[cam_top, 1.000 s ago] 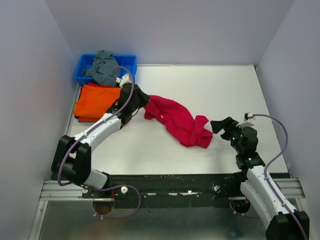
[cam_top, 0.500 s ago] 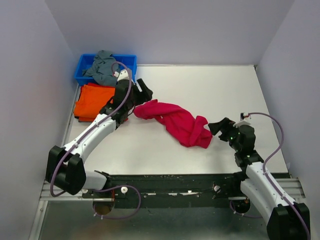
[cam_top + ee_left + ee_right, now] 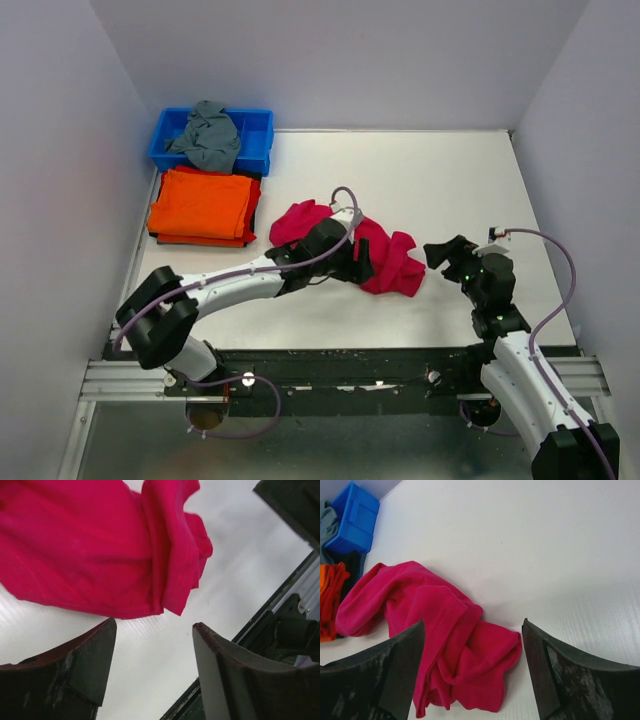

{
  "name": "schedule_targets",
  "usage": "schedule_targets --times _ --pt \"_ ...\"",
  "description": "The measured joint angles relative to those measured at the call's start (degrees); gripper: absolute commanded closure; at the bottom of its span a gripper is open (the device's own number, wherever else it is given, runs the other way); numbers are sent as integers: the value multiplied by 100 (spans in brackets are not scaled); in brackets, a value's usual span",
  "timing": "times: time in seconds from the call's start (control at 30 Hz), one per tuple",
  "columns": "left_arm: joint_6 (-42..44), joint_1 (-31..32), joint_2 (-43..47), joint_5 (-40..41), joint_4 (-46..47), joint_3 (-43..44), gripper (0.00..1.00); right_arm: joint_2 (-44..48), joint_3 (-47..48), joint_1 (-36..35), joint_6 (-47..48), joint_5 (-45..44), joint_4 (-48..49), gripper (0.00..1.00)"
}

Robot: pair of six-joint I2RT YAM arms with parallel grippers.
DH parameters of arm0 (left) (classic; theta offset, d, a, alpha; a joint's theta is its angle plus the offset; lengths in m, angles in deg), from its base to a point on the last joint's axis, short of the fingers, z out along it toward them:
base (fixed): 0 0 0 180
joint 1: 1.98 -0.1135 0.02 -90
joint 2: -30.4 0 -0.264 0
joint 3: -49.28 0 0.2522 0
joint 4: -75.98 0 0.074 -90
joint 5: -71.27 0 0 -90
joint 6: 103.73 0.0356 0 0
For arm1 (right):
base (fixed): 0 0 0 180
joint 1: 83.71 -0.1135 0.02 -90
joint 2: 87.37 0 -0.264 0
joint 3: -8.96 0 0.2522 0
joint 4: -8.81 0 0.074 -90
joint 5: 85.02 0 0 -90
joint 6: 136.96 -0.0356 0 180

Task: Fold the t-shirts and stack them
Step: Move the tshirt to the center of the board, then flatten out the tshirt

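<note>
A crumpled magenta t-shirt (image 3: 392, 262) lies in a heap mid-table; its other lobe reaches back to the left. My left gripper (image 3: 357, 264) is low at the heap's near side, open. In the left wrist view the shirt (image 3: 100, 555) lies just beyond the left gripper (image 3: 155, 623), with only bare table between the fingers. My right gripper (image 3: 437, 250) hovers open just right of the heap. From its wrist camera, the right gripper (image 3: 470, 624) frames the shirt's (image 3: 450, 645) near end without touching it. A folded orange t-shirt (image 3: 200, 204) tops a stack at the left.
A blue bin (image 3: 258, 128) at the back left holds a bunched grey t-shirt (image 3: 208, 136). The orange shirt rests on a dark folded one (image 3: 200, 239). White walls close off three sides. The black rail (image 3: 340, 362) runs along the table's near edge.
My left gripper let go of the magenta shirt's left end near the orange stack and swung right to the heap's near side. The shirt's left end dropped onto the table. The right arm barely shifted.
</note>
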State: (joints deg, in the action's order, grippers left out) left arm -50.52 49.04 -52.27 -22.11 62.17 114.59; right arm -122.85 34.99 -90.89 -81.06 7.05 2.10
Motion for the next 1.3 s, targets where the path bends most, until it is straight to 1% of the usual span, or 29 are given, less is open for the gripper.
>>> schedule_targets --times 0.13,0.33,0.43,0.5,0.53,0.57,0.6,0.63,0.67,0.8,0.9,0.97,1.07,1.13,1.3 --pt "173 323 -667 -17 -4 184 28 2 0 0 0 -111 -39 14" --pt "363 511 -1338 -17 -55 791 24 31 0 0 0 -164 -50 15" --pt "411 579 -1631 -48 -42 1064 28 24 0 0 0 -164 -52 15" --pt "422 612 -1862 -76 -61 1241 43 15 0 0 0 -164 -59 15" --pt "415 612 -1967 -79 -92 1318 55 11 0 0 0 -164 -61 15" --pt "398 612 -2103 -79 -129 1414 72 4 0 0 0 -164 -68 14" --pt "437 612 -2162 -79 -160 1456 82 -2 0 0 0 -164 -68 15" --pt "420 612 -2243 -79 -205 1499 94 -13 0 0 0 -164 -68 15" --pt "400 610 -2304 -74 -269 1532 98 -17 0 0 0 -164 -72 15" --pt "439 610 -2275 -2 -476 1563 100 -46 0 0 0 -157 -68 15" --pt "516 610 -2048 168 -892 1635 100 -240 2 0 13 -59 -24 13" --pt "601 568 -1762 435 -1276 1770 100 -496 61 0 22 74 -22 11" --pt "699 466 -1279 743 -1690 1882 100 -922 151 0 59 354 28 11" --pt "726 212 -826 911 -1947 1928 100 -1239 240 0 72 566 66 13" --pt "728 -706 83 1204 -2262 1851 100 -1836 391 0 76 1152 251 16"
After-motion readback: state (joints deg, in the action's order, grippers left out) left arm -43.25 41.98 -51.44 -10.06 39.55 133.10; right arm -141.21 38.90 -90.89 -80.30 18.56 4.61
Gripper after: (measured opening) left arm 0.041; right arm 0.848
